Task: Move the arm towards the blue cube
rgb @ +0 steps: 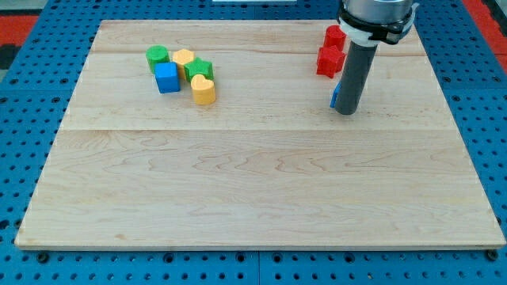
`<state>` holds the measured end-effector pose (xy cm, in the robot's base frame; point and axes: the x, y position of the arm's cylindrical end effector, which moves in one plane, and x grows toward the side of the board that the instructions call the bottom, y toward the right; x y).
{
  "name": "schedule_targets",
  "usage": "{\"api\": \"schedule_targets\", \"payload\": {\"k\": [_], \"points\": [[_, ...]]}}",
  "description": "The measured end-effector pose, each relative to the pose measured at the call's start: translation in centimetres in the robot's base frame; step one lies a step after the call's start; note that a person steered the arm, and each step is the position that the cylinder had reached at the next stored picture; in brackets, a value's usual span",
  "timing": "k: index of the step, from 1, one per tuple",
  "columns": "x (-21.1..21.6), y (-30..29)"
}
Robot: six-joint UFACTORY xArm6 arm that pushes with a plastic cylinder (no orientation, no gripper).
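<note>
The blue cube [167, 77] sits at the view's upper left in a cluster with a green cylinder [158, 56], a yellow block [184, 58], a green star-like block [200, 70] and a yellow heart [203, 89]. My tip [346, 112] is at the view's upper right, far to the right of the blue cube. It stands right against a second blue block [335, 96], which the rod mostly hides.
Two red blocks lie just above and left of the rod, one [334, 36] near the board's top edge and one [329, 61] below it. The wooden board [253, 190] lies on a blue perforated base.
</note>
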<state>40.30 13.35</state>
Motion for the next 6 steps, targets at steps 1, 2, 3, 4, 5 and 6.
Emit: {"api": "schedule_targets", "payload": {"k": [1, 2, 3, 4, 5, 6], "points": [[1.9, -0.1], [4.8, -4.9], [4.8, -17.0], [4.8, -27.1], [3.2, -31.5], [-0.6, -30.4]]}}
